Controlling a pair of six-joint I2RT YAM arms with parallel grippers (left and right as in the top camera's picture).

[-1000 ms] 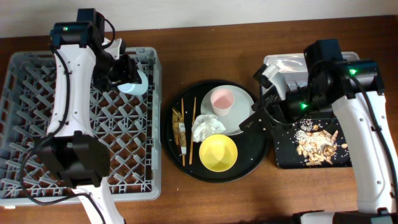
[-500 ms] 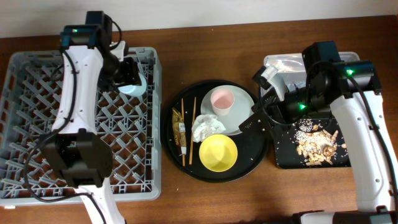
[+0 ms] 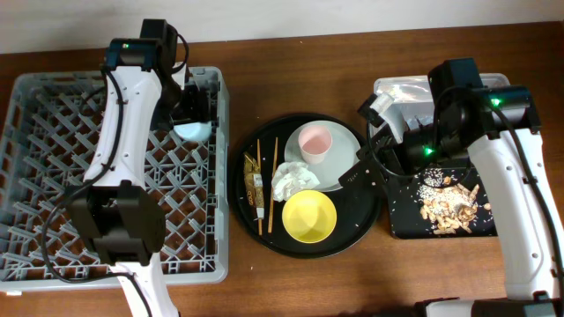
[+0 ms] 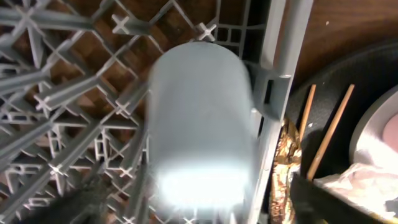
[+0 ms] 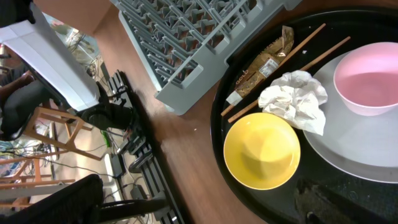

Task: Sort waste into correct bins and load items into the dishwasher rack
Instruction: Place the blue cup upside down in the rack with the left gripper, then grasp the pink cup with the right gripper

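Left gripper [image 3: 195, 113]: jaws spread, one dark finger [image 4: 78, 202] on either side of the small pale blue cup [image 4: 199, 124], a gap showing on both sides. Its white arm reaches up over the rack and bends down at the wrist.
Large square grey plastic rack with a peg lattice [image 3: 53, 176]: blue cup sits among the pegs at its 1 o'clock corner, just beside the right wall; upright or tipped cannot be told.
Large round black tray [image 3: 352, 233], centre table:
- small gold-brown wrappers [image 3: 256, 180], 9 o'clock edge;
- two thin brown wooden chopsticks [image 3: 266, 180], just beside the wrappers;
- crumpled white tissue [image 3: 293, 180], centre, touching the plate's rim;
- yellow bowl [image 3: 309, 216], 6 o'clock, upright;
- pale grey-green round plate [image 3: 344, 145], 1 o'clock, bearing the small pink cup [image 3: 315, 143].

Right gripper [image 3: 366, 141]: jaws spread wide, nothing between them, hanging over the round tray's 3 o'clock rim; forearm slants down from the elbow.
Clear plastic rectangular tub [image 3: 405, 88], under the right wrist.
Shallow black rectangular tray [image 3: 401, 224], at 6 o'clock of the tub, holding loose beige-brown food scraps [image 3: 449, 207].
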